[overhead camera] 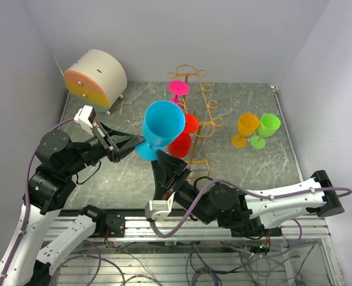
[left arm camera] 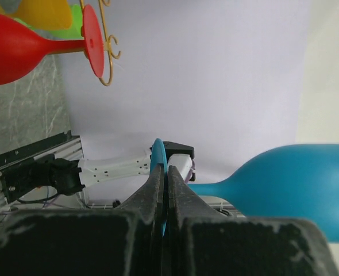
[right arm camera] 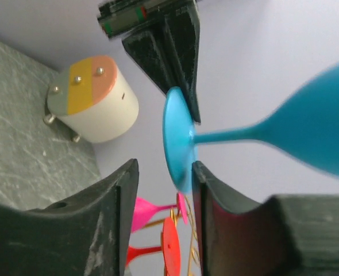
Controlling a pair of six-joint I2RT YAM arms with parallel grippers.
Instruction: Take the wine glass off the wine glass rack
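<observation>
- At the foot (right arm camera: 178, 138) of the blue glass (overhead camera: 163, 122), the left gripper (left arm camera: 160, 192) is clamped on the disc's rim. The glass is held upright in the air.
- The right gripper (right arm camera: 165, 169) is partly open, with its jaws set either side of the same foot. Whether either finger touches the disc cannot be told.
- The step is judged to be a handover or a steadying. The right jaws are best opened and drawn away while the left clamp holds firm. A thin edge grip would let the bowl's weight swing the glass.
- From above, the blue glass is seen off the rack (overhead camera: 193, 152), its bowl close to the red glasses (overhead camera: 181, 145) hanging there. Any carry is best made away from them.
- A pink glass (overhead camera: 178, 88) hangs on the rack further back.
- On the grey marbled table (overhead camera: 134, 101), an orange glass (overhead camera: 246, 126) and a green glass (overhead camera: 268, 126) stand upright side by side at the right, apart from the rack.
- A round box (overhead camera: 98, 76) lies at the far left corner.
- The table is enclosed by plain pale walls.
</observation>
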